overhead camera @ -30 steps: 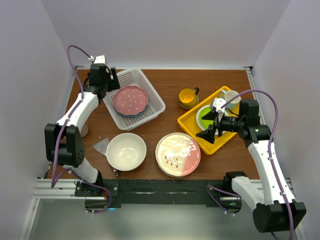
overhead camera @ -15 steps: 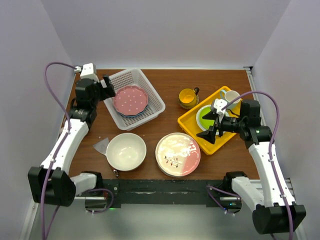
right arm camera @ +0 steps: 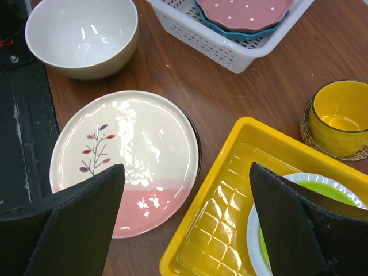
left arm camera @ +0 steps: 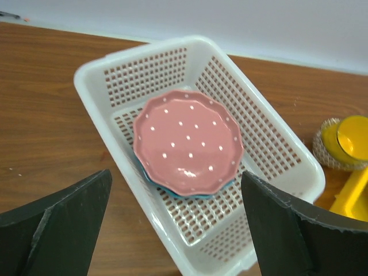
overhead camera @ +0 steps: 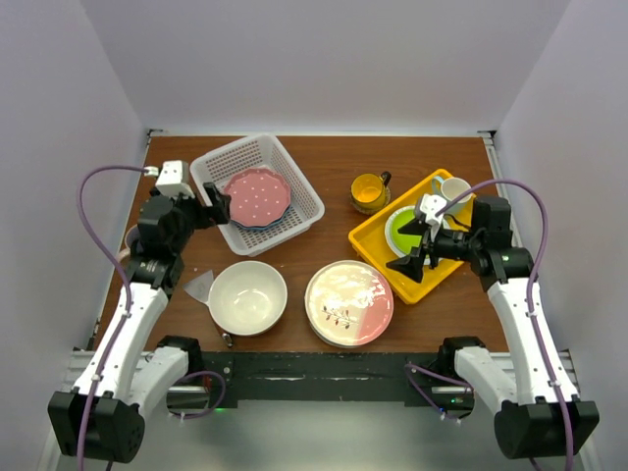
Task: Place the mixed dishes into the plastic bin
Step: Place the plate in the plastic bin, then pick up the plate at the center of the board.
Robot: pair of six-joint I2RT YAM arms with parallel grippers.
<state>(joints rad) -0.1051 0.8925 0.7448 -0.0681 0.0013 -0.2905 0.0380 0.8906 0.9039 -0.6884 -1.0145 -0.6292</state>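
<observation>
A white plastic bin (overhead camera: pixel 221 162) with slotted sides sits at an angle on the far left part of a brown wooden table (overhead camera: pixel 324 162). Inside it lies a pink dotted plate (overhead camera: pixel 257 194), stacked on a blue plate (left arm camera: pixel 172 192) of which only a thin edge shows. Just beside the bin's left side hangs the left gripper (overhead camera: pixel 214 201), fingers spread wide and empty, pointing toward the bin. Nearer the arms, outside the bin, a large cream bowl (overhead camera: pixel 247 296) stands upright, and to its right is a cream-pink plate (overhead camera: pixel 348 299) painted with a small twig. A yellow mug (overhead camera: pixel 369 190) stands on a woven coaster right of the bin. Farther right, a flat yellow tray (overhead camera: pixel 378 260) holds a lime-green plate (overhead camera: pixel 402 228) and a white cup (overhead camera: pixel 453 188). The right gripper (overhead camera: pixel 410 245) hovers above the tray, jaws wide apart, holding nothing.
</observation>
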